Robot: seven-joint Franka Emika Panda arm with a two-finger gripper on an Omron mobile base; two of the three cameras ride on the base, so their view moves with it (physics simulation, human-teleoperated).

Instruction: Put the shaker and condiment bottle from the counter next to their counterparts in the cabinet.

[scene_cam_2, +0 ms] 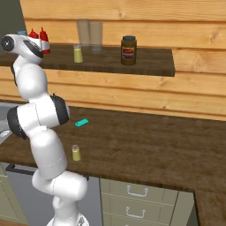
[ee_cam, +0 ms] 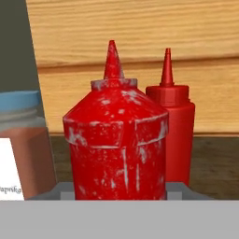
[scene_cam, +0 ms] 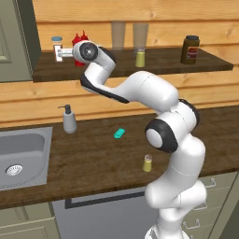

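Upper left of my left base view: on the cabinet (scene_cam: pixel 140 70) shelf stand the jar (scene_cam: pixel 57 45), then the condiment bottle (ee_cam: pixel 116 140) with the slim bottle (ee_cam: pixel 170 126) just behind it, my gripper (scene_cam: pixel 63 53) before them. Frame centre top: counterpart shaker (scene_cam: pixel 140 57), two glasses (scene_cam: pixel 128 33) behind it; dark jar (scene_cam: pixel 190 49) at upper right. On the counter (scene_cam: pixel 93 158) below: sink (scene_cam: pixel 21 158) at left edge, dispenser (scene_cam: pixel 69 119), small block (scene_cam: pixel 119 133) at centre, shaker (scene_cam: pixel 147 163) lower centre.

Base views flank counter (scene_cam: pixel 93 154); hand view seemingly shelf-close.
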